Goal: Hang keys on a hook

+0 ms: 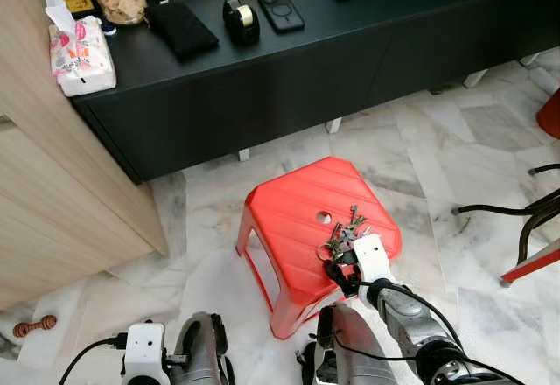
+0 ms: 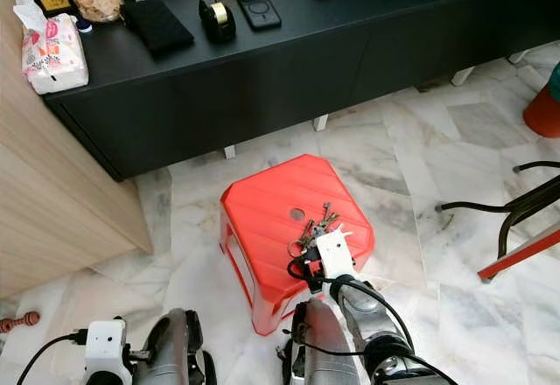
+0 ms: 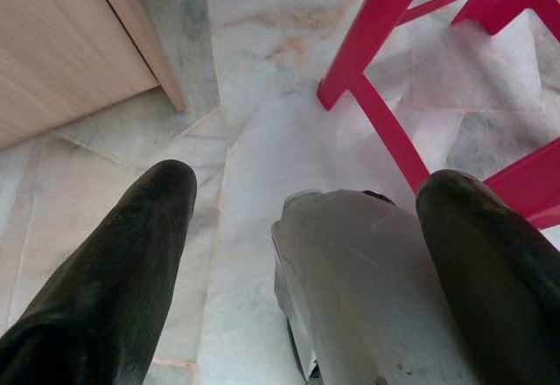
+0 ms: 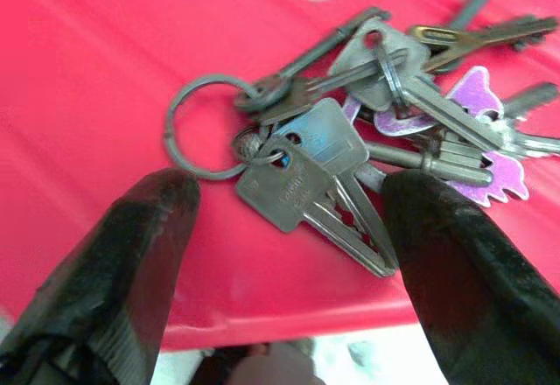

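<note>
Right gripper [image 4: 284,219] gapes over metal keys [image 4: 367,131] on ribbed plastic stool [image 1: 297,219]; contact unclear.

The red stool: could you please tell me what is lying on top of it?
A bunch of keys lies on the red stool beside its centre hole, with the open right gripper straddling it. Marble floor is visible beneath the seat.

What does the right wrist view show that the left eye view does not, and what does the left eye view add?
The right wrist view gives detail: a grey ring, separate metal keys and a purple butterfly-shaped tag, with the right gripper open, a finger on either side of the keys. The left eye view gives the setting: a black cabinet bearing a tissue pack, the marble floor, and the left gripper hanging low. Both show the keys lying on the red stool.
</note>
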Robot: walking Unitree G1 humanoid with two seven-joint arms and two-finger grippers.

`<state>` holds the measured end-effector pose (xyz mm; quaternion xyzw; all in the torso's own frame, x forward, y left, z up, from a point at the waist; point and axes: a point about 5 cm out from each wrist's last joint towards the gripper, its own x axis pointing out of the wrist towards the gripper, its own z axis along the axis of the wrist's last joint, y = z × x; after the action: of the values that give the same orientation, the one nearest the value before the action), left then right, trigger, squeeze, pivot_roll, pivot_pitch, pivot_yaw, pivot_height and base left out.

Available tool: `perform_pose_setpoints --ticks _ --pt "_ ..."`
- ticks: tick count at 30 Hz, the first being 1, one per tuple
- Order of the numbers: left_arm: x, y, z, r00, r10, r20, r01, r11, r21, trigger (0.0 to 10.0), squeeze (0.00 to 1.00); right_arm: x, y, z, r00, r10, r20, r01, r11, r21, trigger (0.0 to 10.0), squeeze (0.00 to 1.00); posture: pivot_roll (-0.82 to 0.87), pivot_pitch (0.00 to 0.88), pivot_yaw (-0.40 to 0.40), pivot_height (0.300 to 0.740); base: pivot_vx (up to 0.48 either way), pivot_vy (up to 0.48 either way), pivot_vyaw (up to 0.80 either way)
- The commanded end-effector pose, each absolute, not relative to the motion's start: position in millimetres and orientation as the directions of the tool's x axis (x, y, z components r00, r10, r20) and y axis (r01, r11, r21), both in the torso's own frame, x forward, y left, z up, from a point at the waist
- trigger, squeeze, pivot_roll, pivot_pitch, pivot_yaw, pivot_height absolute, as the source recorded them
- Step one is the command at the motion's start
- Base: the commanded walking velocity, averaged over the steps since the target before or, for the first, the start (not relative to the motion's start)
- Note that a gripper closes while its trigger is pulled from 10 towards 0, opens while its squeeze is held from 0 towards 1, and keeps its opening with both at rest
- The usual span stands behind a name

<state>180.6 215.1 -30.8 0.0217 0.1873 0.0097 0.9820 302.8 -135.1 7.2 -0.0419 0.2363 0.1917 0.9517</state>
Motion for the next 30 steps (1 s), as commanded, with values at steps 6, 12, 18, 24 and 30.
perform_pose_setpoints --ticks 6,12,18,24,30 --pt "150 206 -55 0.855 -0.007 -0.518 0.026 0.999 0.03 10.0 0.0 293 -130 -1 0.788 0.394 -0.474 -0.413 0.908 0.068 10.0 0.0 0.14 0.323 -0.076 0.62 0.0 0.0 0.0" --pt "150 206 -54 0.854 -0.012 -0.52 0.03 0.999 0.027 10.0 0.0 290 -131 -4 0.783 0.383 -0.49 -0.404 0.912 0.068 10.0 0.0 0.14 0.323 -0.075 0.62 0.0 0.0 0.0" --pt "151 205 -54 0.853 -0.015 -0.521 0.034 0.999 0.026 10.0 0.0 285 -135 -11 0.773 0.348 -0.53 -0.377 0.925 0.057 0.0 0.0 0.14 0.321 -0.073 0.62 0.0 0.0 0.0" --pt "154 205 -53 0.854 -0.017 -0.52 0.037 0.999 0.028 10.0 0.0 280 -136 -17 0.757 0.331 -0.563 -0.371 0.928 0.047 0.0 0.0 0.14 0.314 -0.072 0.62 0.0 0.0 0.0" --pt "157 205 -54 0.852 -0.021 -0.524 0.04 0.999 0.024 10.0 0.0 280 -135 -17 0.758 0.329 -0.563 -0.366 0.929 0.05 0.0 0.0 0.14 0.309 -0.071 0.62 0.0 0.0 0.0"
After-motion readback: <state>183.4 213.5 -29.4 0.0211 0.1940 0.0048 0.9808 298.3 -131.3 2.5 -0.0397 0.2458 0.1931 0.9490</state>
